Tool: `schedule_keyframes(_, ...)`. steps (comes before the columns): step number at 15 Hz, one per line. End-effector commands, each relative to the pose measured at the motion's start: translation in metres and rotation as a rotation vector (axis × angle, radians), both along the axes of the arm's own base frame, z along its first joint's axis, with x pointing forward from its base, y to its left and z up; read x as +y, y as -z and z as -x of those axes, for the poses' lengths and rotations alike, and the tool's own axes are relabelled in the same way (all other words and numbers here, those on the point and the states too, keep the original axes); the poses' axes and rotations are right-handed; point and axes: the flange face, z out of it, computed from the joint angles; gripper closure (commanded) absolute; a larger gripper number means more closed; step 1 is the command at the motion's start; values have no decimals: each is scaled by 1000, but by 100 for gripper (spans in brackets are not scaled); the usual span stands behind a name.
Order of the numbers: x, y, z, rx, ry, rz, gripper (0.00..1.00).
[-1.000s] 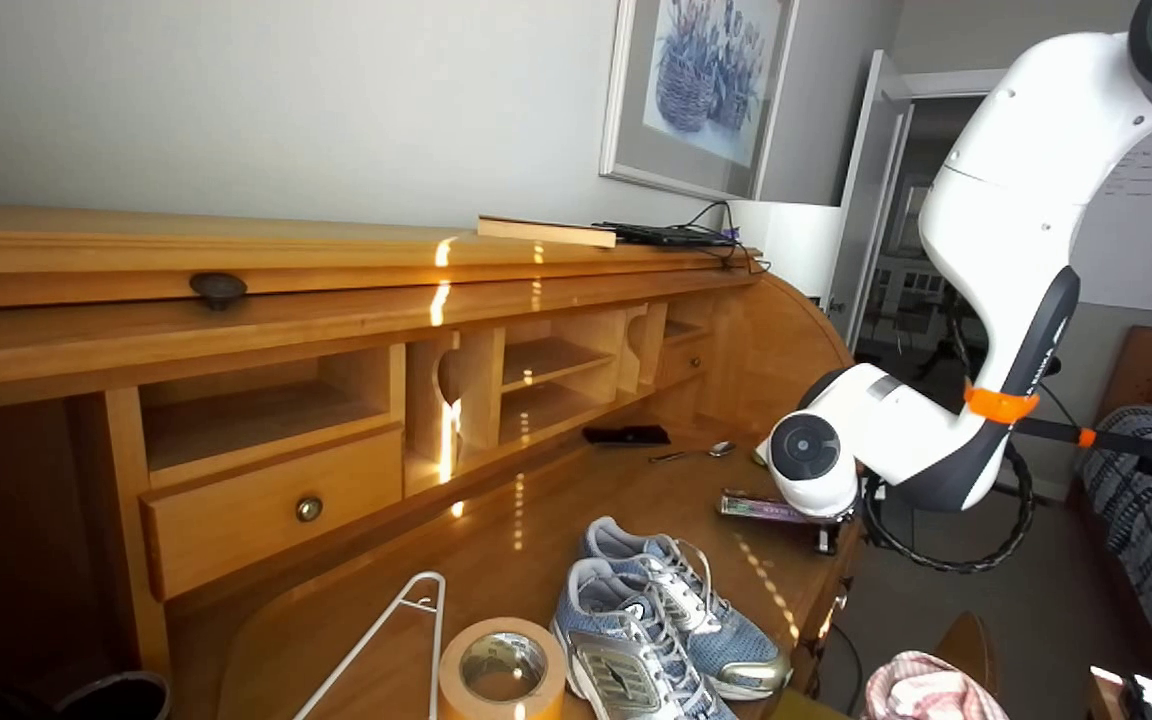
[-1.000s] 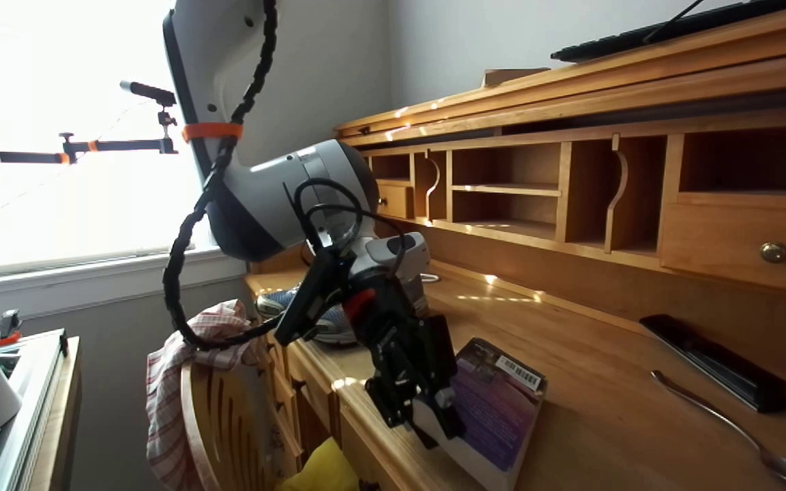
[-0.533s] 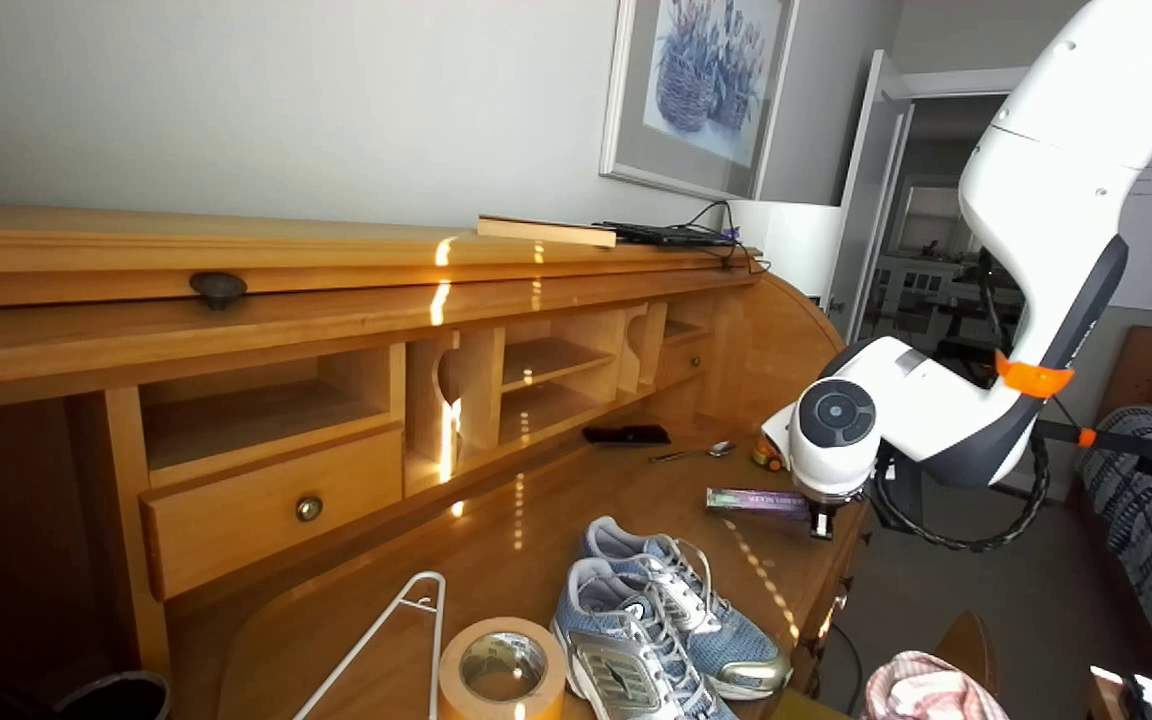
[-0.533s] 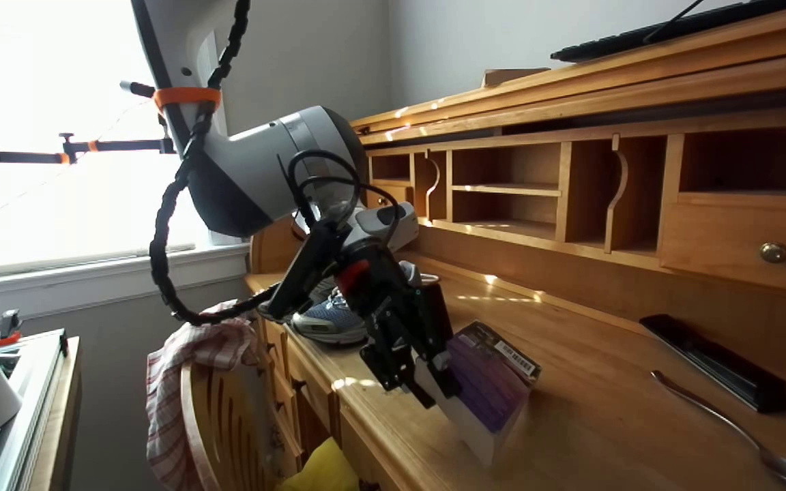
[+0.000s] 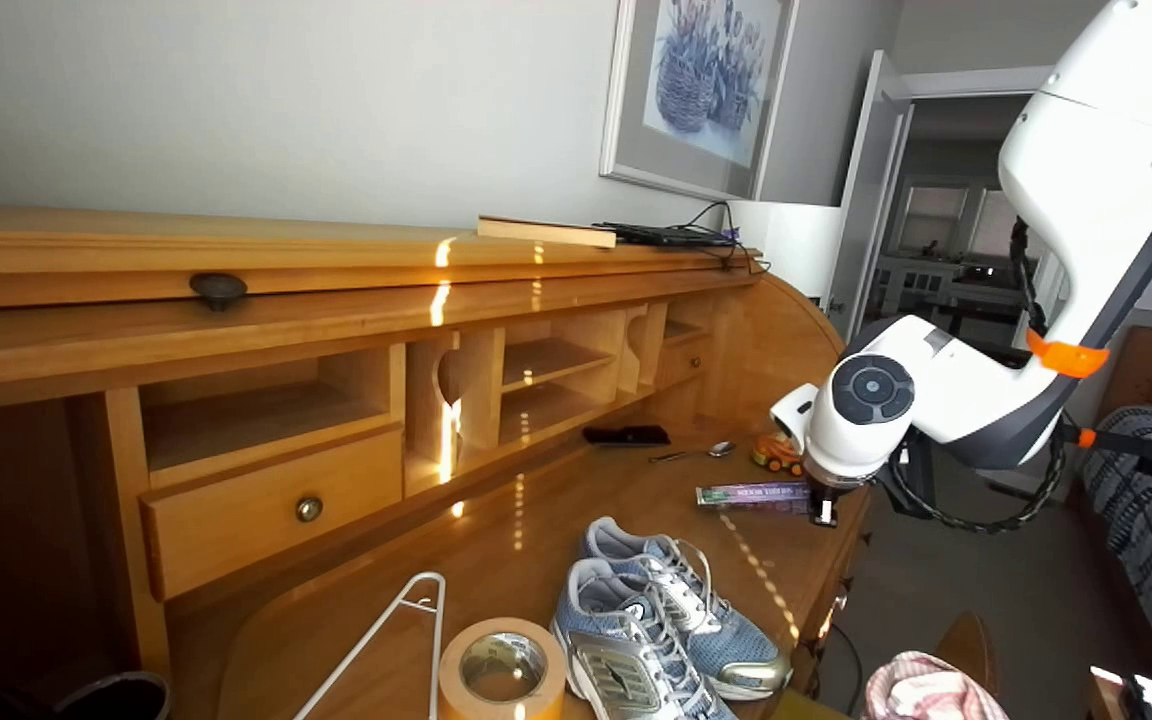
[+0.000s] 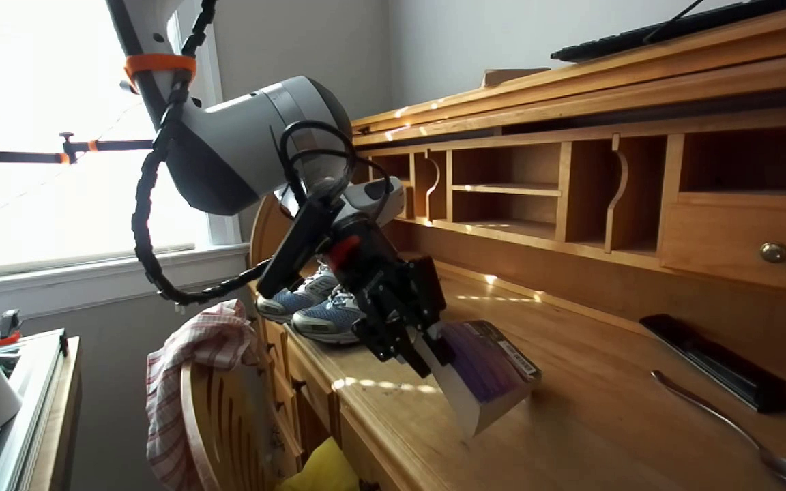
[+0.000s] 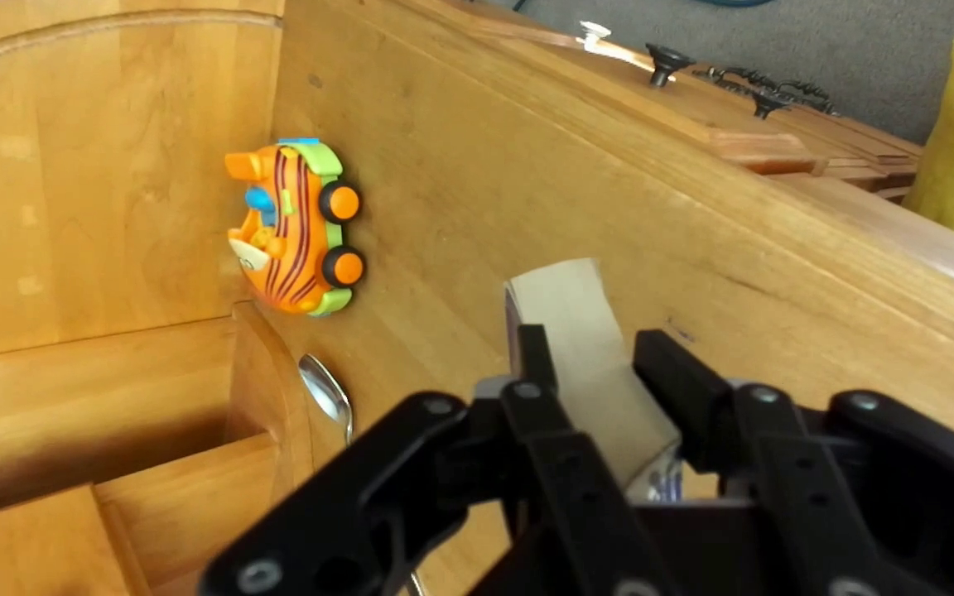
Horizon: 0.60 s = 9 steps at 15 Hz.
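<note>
the end effector holds a book, its fingers narrowed to the book's thickness, one against each cover; in the wrist view, pale page edges show between them. the book is tilted over the desk near the front edge, and a purple cover with a barcode faces the camera in an exterior view; whether its lowest corner touches the desk cannot be told. nearby, an orange toy car stands beside the side panel, a spoon lies close to the pigeonholes, and a long black object rests near the spoon. farther along the desk are a pair of blue-and-silver sneakers, a roll of tape just beside them, and a white hanger. at the desk's front stands a wooden chair, a red-and-white checked cloth over its back.
</note>
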Motion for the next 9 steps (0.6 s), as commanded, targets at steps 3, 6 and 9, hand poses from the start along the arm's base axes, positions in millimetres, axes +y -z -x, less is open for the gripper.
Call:
schedule_keyframes(3, -2, -20, 15, 10, -60, -51, 92)
schedule_keyframes(6, -3, -27, 17, 12, -88, -78, 92)
schedule_keyframes(9, -2, -38, 19, 3, -124, -105, 92)
